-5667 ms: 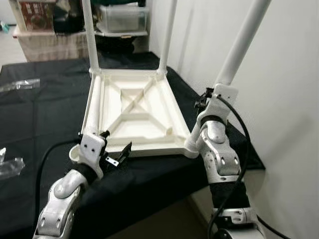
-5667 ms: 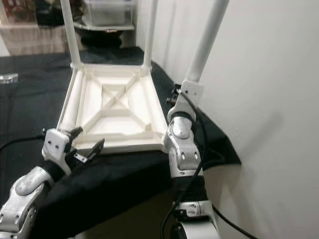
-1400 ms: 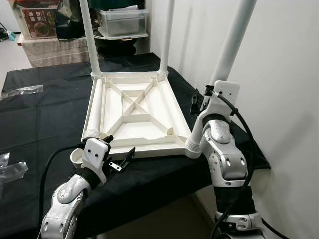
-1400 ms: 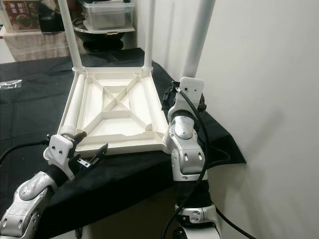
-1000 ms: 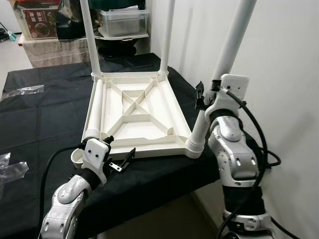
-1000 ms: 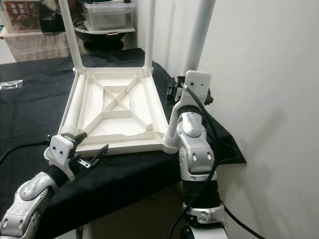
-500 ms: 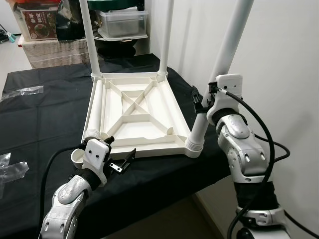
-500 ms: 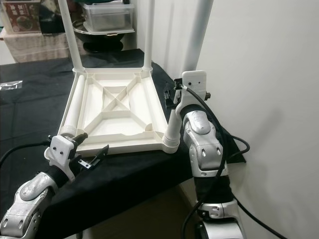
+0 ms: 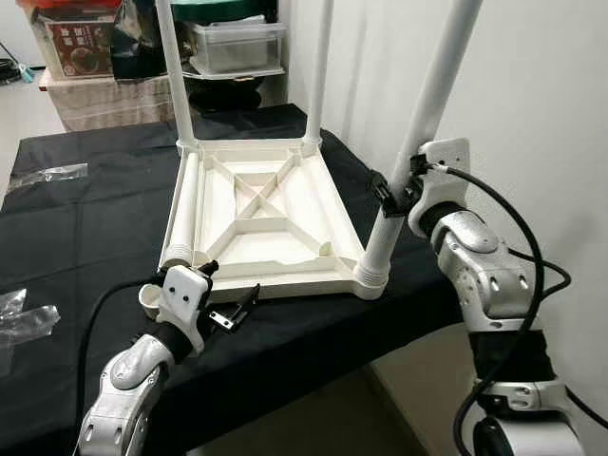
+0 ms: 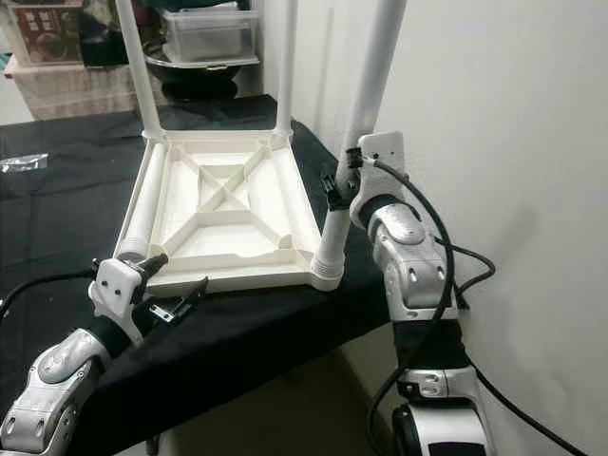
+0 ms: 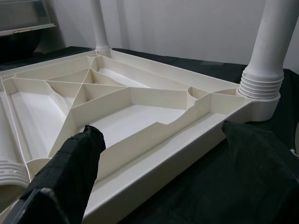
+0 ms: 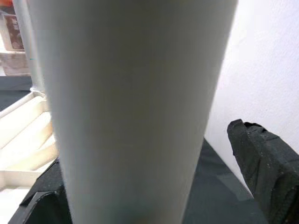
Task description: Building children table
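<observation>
At the near right corner of the upturned table top (image 9: 256, 214), the right gripper (image 9: 394, 195) has swung out to the wall side of the near-right leg (image 9: 418, 133) — a moment ago that arm stood close in front of the corner, and now the forearm hangs clear beside the black-clothed table (image 9: 85, 218). Its fingers sit on either side of the white tube; from the wrist view there's a visible gap between the leg (image 12: 135, 107) and one finger (image 12: 264, 163), so I'd call it loosely bracketing, not squeezing. The leg's ribbed foot now stands seated in its socket at the corner (image 9: 369, 277), upright with a slight lean toward the wall.

Over on the left, the left gripper (image 9: 223, 309) has barely budged: fingers spread, hovering just off the near edge of the table top, holding nothing. Its wrist camera looks across the ribbed underside (image 11: 117, 107) toward that same ribbed collar (image 11: 259, 86).

Two far legs (image 9: 169, 71) are up already. The fourth leg (image 9: 185, 204) lies in the tray along its left side, and the near-left socket (image 9: 152, 296) is unfilled. My read: three legs in, one to go.
</observation>
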Robot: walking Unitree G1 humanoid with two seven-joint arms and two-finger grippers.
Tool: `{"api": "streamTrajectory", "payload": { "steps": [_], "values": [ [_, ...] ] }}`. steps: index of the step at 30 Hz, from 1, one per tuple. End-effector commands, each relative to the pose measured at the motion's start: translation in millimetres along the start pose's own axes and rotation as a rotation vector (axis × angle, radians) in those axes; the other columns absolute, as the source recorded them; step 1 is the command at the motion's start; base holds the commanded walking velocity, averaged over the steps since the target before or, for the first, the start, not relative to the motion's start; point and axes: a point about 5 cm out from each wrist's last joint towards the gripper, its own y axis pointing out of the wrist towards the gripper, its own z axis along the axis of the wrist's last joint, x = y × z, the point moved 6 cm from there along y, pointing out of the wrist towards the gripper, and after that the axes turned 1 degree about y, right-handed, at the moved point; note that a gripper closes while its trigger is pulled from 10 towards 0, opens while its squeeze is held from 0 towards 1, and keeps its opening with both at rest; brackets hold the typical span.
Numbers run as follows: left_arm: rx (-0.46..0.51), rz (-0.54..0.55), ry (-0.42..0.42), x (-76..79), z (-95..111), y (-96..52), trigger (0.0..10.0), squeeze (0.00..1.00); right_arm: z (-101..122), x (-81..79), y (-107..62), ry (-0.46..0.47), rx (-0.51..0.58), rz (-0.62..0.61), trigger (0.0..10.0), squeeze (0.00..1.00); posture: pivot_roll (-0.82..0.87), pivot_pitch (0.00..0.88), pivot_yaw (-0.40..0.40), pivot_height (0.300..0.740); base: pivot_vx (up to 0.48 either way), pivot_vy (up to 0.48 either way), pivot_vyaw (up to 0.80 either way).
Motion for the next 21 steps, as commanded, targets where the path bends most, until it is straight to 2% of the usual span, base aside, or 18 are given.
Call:
{"api": "streamTrajectory", "payload": {
  "steps": [1, 9, 21],
  "values": [
    [-0.018, -0.015, -0.016, 4.1, -5.6, -1.0, 10.0, 0.00, 3.3, 2.9, -0.2, 0.036, 0.011, 0.028, 10.0, 0.00, 0.00, 0.000, -0.060, 0.740, 0.000, 0.000, 0.00],
    [-0.021, -0.019, -0.015, 4.6, -6.3, -1.3, 10.0, 0.00, 9.4, 3.9, 0.6, 0.076, 0.042, 0.076, 10.0, 0.00, 0.01, 0.000, -0.058, 0.740, 0.000, 0.000, 0.00],
    [-0.023, -0.023, -0.008, 3.9, -5.9, -1.4, 10.0, 0.00, 14.3, 1.9, 3.2, 0.028, 0.068, 0.122, 10.0, 0.00, 0.01, 0.000, -0.058, 0.740, 0.000, 0.000, 0.00]
  ]
}}
